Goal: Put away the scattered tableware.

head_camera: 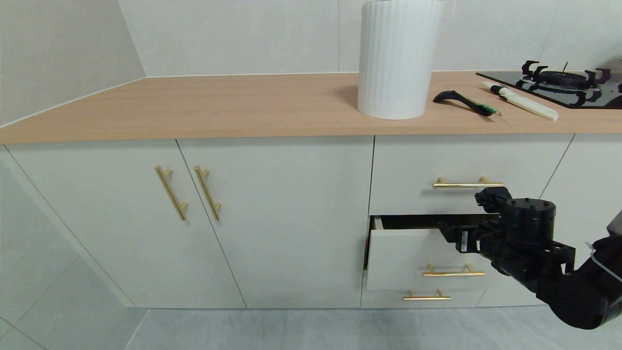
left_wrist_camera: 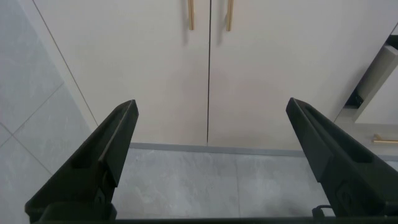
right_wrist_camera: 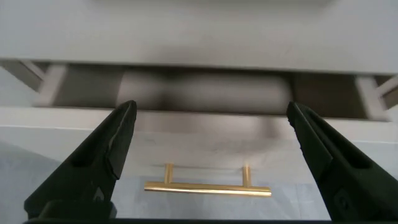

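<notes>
The task's things are lying on the surface point(head_camera: 218, 104) at about two o'clock in the head view: a black spoon point(head_camera: 464, 103) with a green band on its handle, and just beside it, toward the stove point(head_camera: 563, 80), a pale knife point(head_camera: 522, 100) with a dark collar. Both are looking light, stiff and thin. They are lying flat, so I am judging they will be slippery to pinch. The spoon is best taken across the handle near the green band, and the knife by its handle end. Whether the knife's white blade is bare or sheathed is hard to tell.

The right claw point(right_wrist_camera: 211, 115) is hanging released, jaws spread wide and holding nothing, in front of the partly open drawer point(head_camera: 403, 257) at four o'clock, just above its brass handle point(right_wrist_camera: 207, 188). The left claw point(left_wrist_camera: 211, 109) is likewise gaping empty, facing the cabinet doors point(left_wrist_camera: 208, 68) and the floor.

A tall white ribbed container point(head_camera: 396, 58) is standing at one o'clock, near the spoon's bowl, and is likely crowding a reach from that side. The stove's grate is sitting close behind the knife.
</notes>
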Tool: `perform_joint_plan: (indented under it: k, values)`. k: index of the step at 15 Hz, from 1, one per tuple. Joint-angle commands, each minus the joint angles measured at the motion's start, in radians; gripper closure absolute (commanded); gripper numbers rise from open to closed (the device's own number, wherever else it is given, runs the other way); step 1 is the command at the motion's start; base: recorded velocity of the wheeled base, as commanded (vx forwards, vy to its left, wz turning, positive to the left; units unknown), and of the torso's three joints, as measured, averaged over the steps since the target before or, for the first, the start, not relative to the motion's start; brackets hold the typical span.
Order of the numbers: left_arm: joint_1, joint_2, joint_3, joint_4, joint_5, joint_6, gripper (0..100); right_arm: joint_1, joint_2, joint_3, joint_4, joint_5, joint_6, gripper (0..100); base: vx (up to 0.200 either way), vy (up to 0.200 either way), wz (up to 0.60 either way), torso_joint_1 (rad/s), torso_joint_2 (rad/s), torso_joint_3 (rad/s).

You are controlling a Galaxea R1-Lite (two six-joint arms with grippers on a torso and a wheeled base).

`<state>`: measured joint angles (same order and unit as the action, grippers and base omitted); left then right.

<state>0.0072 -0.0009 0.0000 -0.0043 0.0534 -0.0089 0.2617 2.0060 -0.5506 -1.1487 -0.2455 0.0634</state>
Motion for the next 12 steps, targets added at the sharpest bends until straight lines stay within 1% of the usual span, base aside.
perform_joint_plan:
  k: [1,7,12]
  values:
    - [0.0,0.001,0.0,0.0,0.0,0.0,0,0.001,0.073,-0.006,-0.029,-0.011,-0.001,0,0.0,0.0,0.0,0.0,0.0,0.0]
    - [0.0,0.001,0.0,0.0,0.0,0.0,0,-0.001,0.093,-0.031,-0.043,-0.024,-0.001,0,0.0,0.0,0.0,0.0,0.0,0.0]
    - [0.0,0.001,0.0,0.0,0.0,0.0,0,-0.001,0.119,-0.058,-0.059,-0.058,0.022,0,0.0,0.0,0.0,0.0,0.0,0.0]
